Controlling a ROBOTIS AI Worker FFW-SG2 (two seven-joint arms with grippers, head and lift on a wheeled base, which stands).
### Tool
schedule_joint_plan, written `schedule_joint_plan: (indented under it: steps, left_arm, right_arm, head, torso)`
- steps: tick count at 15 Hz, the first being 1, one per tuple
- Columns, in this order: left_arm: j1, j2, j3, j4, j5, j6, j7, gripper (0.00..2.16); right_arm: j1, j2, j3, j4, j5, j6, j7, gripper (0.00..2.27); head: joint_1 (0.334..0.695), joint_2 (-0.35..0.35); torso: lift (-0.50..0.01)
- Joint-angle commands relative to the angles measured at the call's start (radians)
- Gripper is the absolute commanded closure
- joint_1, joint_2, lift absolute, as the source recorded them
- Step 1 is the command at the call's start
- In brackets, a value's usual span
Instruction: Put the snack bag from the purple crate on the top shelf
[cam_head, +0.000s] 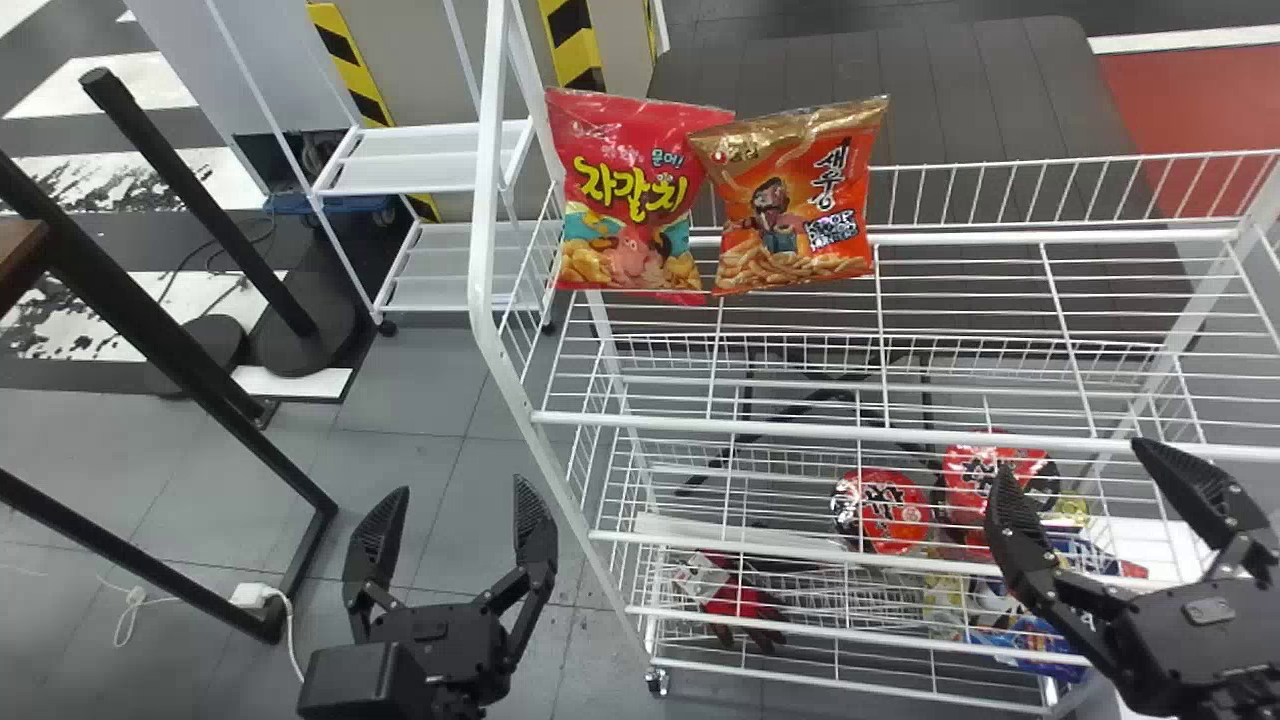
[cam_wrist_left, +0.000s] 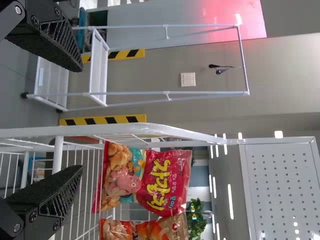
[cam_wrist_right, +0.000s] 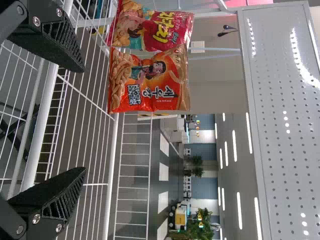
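Bright, fairly even light fills the scene. White ceiling strip lights (cam_wrist_right: 235, 150) glow beyond the right end effector (cam_head: 1069, 453), and white glare streaks the perforated pale metal panel (cam_wrist_right: 285, 150) past its tips. Beyond the left end effector (cam_head: 461, 481), a smooth pale grey surface (cam_wrist_left: 165, 35) carries a pinkish-red glow with a small white hotspot.

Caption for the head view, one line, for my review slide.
Two snack bags stand on the rack's top shelf, both grippers open below.

Two snack bags (cam_wrist_right: 150, 82) stand on wire shelf (cam_wrist_right: 82, 100).
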Motion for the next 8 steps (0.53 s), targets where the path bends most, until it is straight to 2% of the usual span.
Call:
schedule_joint_plan:
  steps: [1, 8]
  left_arm:
    - [0.000, -0.002, 0.001, 0.000, 0.000, 0.000, 0.000, 0.13]
    - [-0.002, -0.002, 0.006, 0.002, 0.000, 0.000, 0.000, 0.13]
  right_arm:
    - [0.000, -0.001, 0.000, -0.004, -0.002, 0.015, -0.003, 0.12]
    - [-0.011, 0.001, 0.003, 0.005, -0.003, 0.031, -0.020, 0.12]
  head:
    - [0.695, 0.210]
    - [0.695, 0.208]
  torso:
    - [-0.012]
    - [-0.039]
